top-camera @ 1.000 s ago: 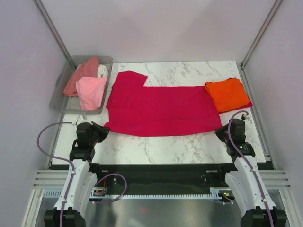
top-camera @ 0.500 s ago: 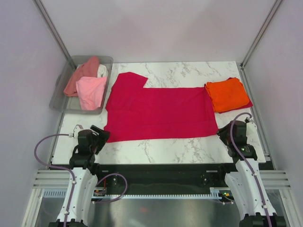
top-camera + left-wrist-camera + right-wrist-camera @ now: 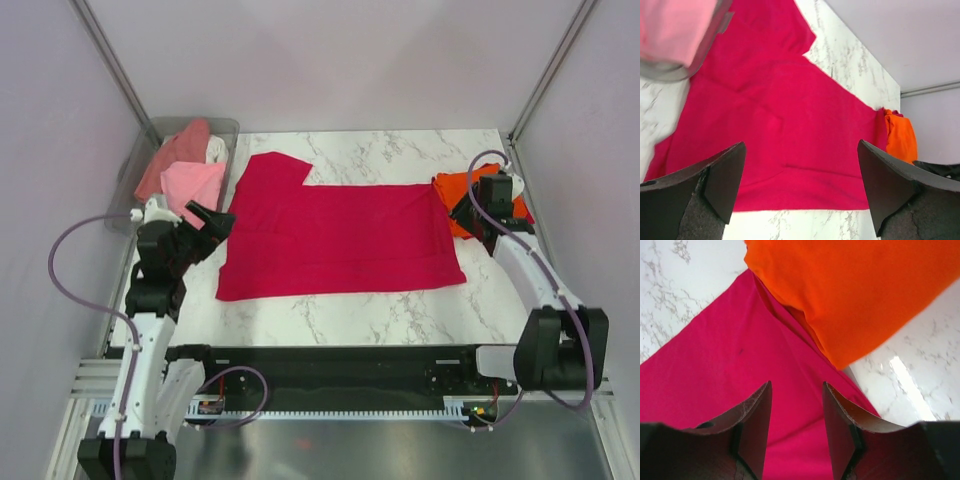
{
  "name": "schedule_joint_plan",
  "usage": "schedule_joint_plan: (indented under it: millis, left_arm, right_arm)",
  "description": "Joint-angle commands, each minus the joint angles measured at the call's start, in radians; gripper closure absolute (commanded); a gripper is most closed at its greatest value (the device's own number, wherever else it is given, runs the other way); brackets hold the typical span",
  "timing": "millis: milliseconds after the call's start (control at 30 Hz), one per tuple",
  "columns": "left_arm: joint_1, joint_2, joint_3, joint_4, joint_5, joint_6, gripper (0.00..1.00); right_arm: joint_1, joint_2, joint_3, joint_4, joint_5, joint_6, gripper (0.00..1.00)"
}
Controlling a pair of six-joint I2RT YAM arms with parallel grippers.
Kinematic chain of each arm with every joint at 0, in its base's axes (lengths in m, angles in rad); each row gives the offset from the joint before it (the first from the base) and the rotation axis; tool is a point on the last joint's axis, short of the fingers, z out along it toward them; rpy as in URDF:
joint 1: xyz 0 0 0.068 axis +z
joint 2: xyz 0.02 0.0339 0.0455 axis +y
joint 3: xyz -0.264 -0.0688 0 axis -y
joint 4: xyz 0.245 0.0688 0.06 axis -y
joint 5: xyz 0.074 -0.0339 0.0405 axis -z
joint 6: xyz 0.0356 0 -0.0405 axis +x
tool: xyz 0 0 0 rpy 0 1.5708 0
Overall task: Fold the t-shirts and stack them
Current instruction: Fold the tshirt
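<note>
Top view first: the crimson t-shirt (image 3: pixel 335 240) is lying flat across the middle of the bench (image 3: pixel 380 150), one sleeve poking out at its far-left corner. Looks to me like it's spread out like that so both arms can get at an edge for the next fold. The orange t-shirt (image 3: pixel 446 190) is folded at the far right and I'm reading it as the base of the stack. The pink t-shirt (image 3: pixel 190 185), the salmon one (image 3: pixel 175 150) and a bit of white one (image 3: pixel 216 150) are heaped in the bin (image 3: pixel 120 195) off to the left, waiting their turn I guess. The left end effector (image 3: pixel 210 220) is at the crimson tee's left edge and the right end effector (image 3: pixel 467 216) is over where crimson meets orange.

Left wrist: the left end effector (image 3: pixel 800 150) is spread wide with nothing in it, looking down the crimson t-shirt (image 3: pixel 780 110) towards the orange t-shirt (image 3: pixel 900 137). The bin (image 3: pixel 670 72) is just off to the side.

Right wrist: the right end effector (image 3: pixel 796 390) has its fingers parted by a narrow gap and isn't pinching anything. It's right above the crimson t-shirt (image 3: pixel 730 355), whose end lies right beside the orange t-shirt (image 3: pixel 860 290). My bet is that this end is why the arm is parked there. That end is already free to fold, without dragging the orange one along.
</note>
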Motion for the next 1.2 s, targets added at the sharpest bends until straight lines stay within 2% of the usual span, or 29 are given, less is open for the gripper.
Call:
schedule_joint_plan:
  millis: [0, 333, 533, 667, 900, 1000, 1033, 1167]
  left_arm:
    - [-0.004, 0.141, 0.088, 0.121, 0.098, 0.066, 0.0]
    - [-0.006, 0.338, 0.163, 0.255, 0.076, 0.052, 0.0]
    - [-0.009, 0.45, 0.209, 0.315, 0.082, 0.042, 0.0]
    - [-0.02, 0.533, 0.231, 0.342, 0.081, 0.031, 0.0]
    - [-0.082, 0.674, 0.298, 0.379, 0.047, 0.069, 0.0]
    - [-0.09, 0.732, 0.356, 0.376, 0.049, 0.091, 0.0]
    - [-0.09, 0.776, 0.399, 0.375, 0.052, 0.1, 0.0]
    - [-0.09, 0.93, 0.546, 0.352, 0.075, 0.121, 0.0]
  right_arm:
    - [-0.001, 0.133, 0.106, 0.074, 0.015, -0.002, 0.48]
    - [-0.036, 0.476, 0.278, 0.087, 0.096, 0.082, 0.47]
    - [-0.131, 0.648, 0.367, 0.087, 0.101, 0.145, 0.5]
    - [-0.184, 0.678, 0.405, 0.101, 0.088, 0.151, 0.5]
    - [-0.173, 0.659, 0.422, 0.118, 0.074, 0.113, 0.45]
    - [-0.135, 0.59, 0.431, 0.124, 0.143, 0.033, 0.41]
    - [-0.127, 0.574, 0.437, 0.126, 0.144, 0.012, 0.36]
    - [-0.086, 0.543, 0.503, 0.118, 0.113, -0.083, 0.33]
